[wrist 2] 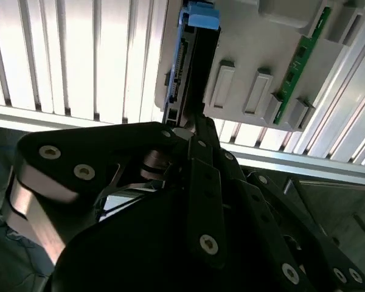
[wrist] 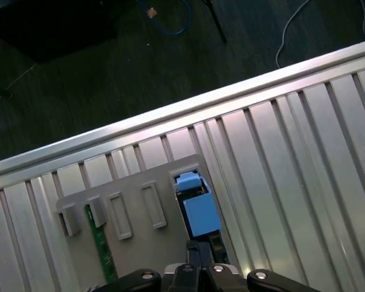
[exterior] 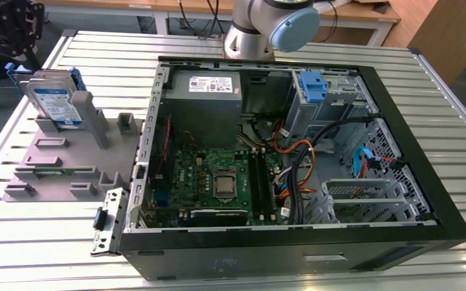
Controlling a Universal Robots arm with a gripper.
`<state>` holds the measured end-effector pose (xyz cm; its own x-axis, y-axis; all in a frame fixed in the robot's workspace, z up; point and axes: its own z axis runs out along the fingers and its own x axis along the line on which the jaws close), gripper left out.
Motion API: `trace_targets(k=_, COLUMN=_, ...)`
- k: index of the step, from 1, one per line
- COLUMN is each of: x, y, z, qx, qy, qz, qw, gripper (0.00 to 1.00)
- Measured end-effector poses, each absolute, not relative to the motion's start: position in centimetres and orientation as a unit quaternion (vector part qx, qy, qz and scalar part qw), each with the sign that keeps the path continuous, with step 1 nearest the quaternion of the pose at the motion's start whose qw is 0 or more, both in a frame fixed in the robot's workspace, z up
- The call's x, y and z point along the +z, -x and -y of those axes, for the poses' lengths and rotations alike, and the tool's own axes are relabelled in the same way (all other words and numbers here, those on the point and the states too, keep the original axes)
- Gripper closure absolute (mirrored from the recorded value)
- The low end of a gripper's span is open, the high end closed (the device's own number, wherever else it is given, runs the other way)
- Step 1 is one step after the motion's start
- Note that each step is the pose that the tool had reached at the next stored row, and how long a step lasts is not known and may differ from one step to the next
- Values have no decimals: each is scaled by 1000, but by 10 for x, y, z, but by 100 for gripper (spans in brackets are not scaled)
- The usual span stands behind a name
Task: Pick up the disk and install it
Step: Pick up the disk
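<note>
Slatted metal bench is carrying two things. A grey holder block is sitting on the exterior view's left, and an open computer case is lying just beside it on the right.

The disk is standing upright in a slot at the holder's far corner, its label facing the exterior camera. The holder's other slots and upright posts are standing close around it. A green circuit board is sitting on edge in a slot farther along.

I am looking down on the disk in both wrist views. The hand is hanging above the disk's blue-capped end with its fingers pressed together, gripping nothing.

Inside the case, a grey box with a white sticker, a blue latch and loose cables are crowding the bays. The arm's base is standing behind the case.

The bench's edge is running near the holder, with dark floor beyond it. Bare slats are lying open beside the disk.
</note>
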<state>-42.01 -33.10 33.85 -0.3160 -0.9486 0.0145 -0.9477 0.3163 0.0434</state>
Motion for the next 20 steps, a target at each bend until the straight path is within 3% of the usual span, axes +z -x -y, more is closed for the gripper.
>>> trace_targets(k=20, x=338, y=417, z=331, qx=-18, qy=-625, qz=780, qw=14, gripper=89)
